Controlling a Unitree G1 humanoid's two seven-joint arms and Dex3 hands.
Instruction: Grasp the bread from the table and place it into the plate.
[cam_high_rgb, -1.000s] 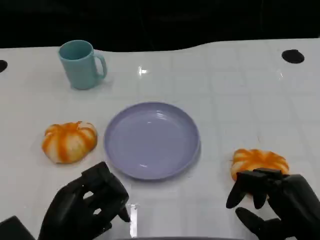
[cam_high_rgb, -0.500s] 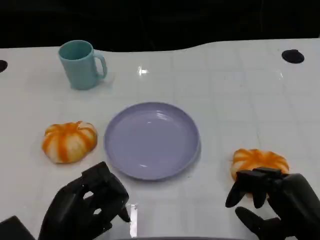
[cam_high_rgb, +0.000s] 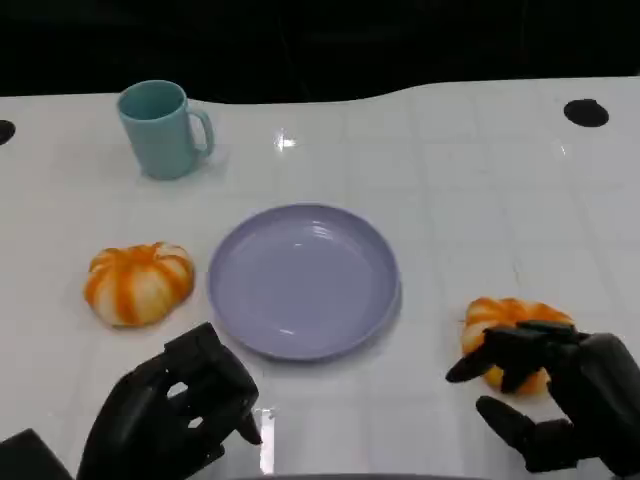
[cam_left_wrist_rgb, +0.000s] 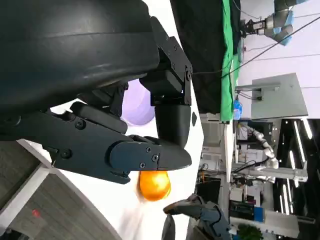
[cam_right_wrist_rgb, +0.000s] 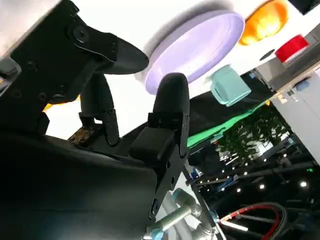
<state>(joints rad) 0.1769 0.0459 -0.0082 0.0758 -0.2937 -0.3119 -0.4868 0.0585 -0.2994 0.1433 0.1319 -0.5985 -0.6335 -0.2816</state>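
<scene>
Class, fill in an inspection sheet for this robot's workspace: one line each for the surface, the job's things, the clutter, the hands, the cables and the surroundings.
Surface: white table, glossy, with faint grid lines.
Job's things: empty purple plate at centre; one orange bread to its left, a second bread to its right, both on the table.
Clutter: teal mug upright at the far left.
Hands: left hand near the front edge, fingers curled, holding nothing; right hand open, fingers reaching over the right bread, not closed on it.
Cables: thin lines hang in the room beyond the table, in the left wrist view.
Surroundings: dark backdrop behind the table; green cloth and other equipment further off.
</scene>
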